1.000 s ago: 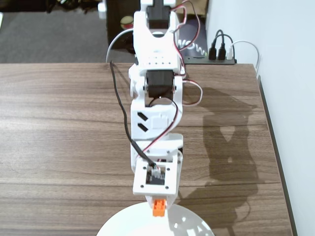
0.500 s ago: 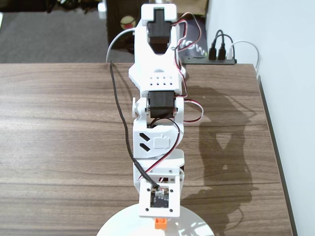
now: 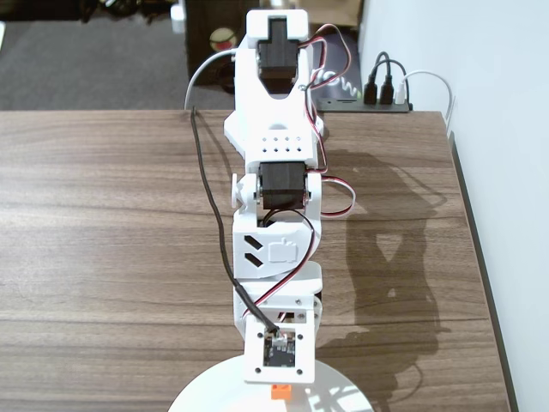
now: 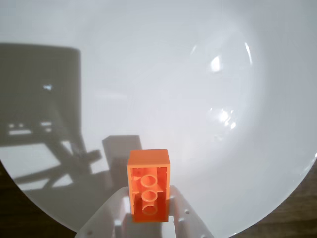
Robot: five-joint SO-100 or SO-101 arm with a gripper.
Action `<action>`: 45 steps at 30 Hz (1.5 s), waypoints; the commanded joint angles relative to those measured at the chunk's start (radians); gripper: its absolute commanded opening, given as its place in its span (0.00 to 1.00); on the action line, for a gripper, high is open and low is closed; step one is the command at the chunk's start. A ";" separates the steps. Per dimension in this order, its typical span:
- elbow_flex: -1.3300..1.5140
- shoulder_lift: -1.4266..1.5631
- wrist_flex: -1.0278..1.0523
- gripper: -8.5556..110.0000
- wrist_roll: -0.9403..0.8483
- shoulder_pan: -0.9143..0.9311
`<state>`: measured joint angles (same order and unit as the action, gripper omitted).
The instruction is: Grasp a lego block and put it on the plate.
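A white robot arm's claw (image 4: pixel 148 218) grips the orange lego block (image 4: pixel 148 186) above the white plate (image 4: pixel 198 74) on a wooden worktop (image 3: pixel 103 215), seemingly not touching; lower gently, then release near the centre.

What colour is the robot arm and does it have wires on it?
The white plastic robot arm has blocky black motors set into its joints. A black cable and thin red-and-white wires run along it. The white two-finger gripper is plastic too, with small screw holes.
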<state>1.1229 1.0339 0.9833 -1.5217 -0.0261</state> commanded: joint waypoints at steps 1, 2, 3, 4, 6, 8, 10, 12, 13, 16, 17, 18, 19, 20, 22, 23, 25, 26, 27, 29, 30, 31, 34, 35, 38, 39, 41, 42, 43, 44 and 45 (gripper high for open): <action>-0.048 0.020 0.011 0.15 -0.006 -0.012; -0.048 0.023 0.017 0.17 -0.006 -0.012; -0.048 0.026 0.021 0.19 -0.006 -0.012; -0.048 0.029 0.026 0.20 -0.006 -0.012; -0.048 0.032 0.029 0.21 -0.003 -0.012; -0.048 0.035 0.037 0.23 0.000 -0.012; -0.048 0.041 0.040 0.24 0.002 -0.011; -0.048 0.051 0.044 0.24 0.002 -0.009; -0.048 0.057 0.049 0.24 0.003 -0.008; -0.032 0.091 0.072 0.23 0.018 -0.005; -0.017 0.112 0.084 0.23 0.021 -0.003; 0.002 0.137 0.087 0.23 0.023 -0.002; 0.026 0.163 0.089 0.23 0.025 0.000; 0.051 0.192 0.091 0.23 0.028 0.003; 0.112 0.258 0.091 0.20 0.031 0.006; 0.149 0.291 0.091 0.18 0.031 0.008; 0.244 0.373 0.086 0.14 0.031 0.008; 0.299 0.420 0.077 0.12 0.031 0.008; 0.353 0.465 0.071 0.10 0.032 0.008; 0.446 0.546 0.058 0.08 0.037 0.005; 0.488 0.583 0.054 0.08 0.040 0.003; 0.526 0.615 0.051 0.08 0.043 0.000; 0.649 0.715 0.034 0.08 0.046 -0.008; 0.686 0.744 0.029 0.08 0.046 -0.012; 0.793 0.838 0.017 0.08 0.046 -0.021; 0.822 0.865 0.017 0.08 0.048 -0.025; 0.882 0.922 0.014 0.08 0.052 -0.026; 0.914 0.953 0.009 0.08 0.055 -0.029; 0.950 0.982 0.005 0.08 0.057 -0.031; 0.983 1.012 0.000 0.08 0.058 -0.032; 1.015 1.045 -0.002 0.08 0.061 -0.034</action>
<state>2.1092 1.9865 0.9940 -1.4665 -0.0537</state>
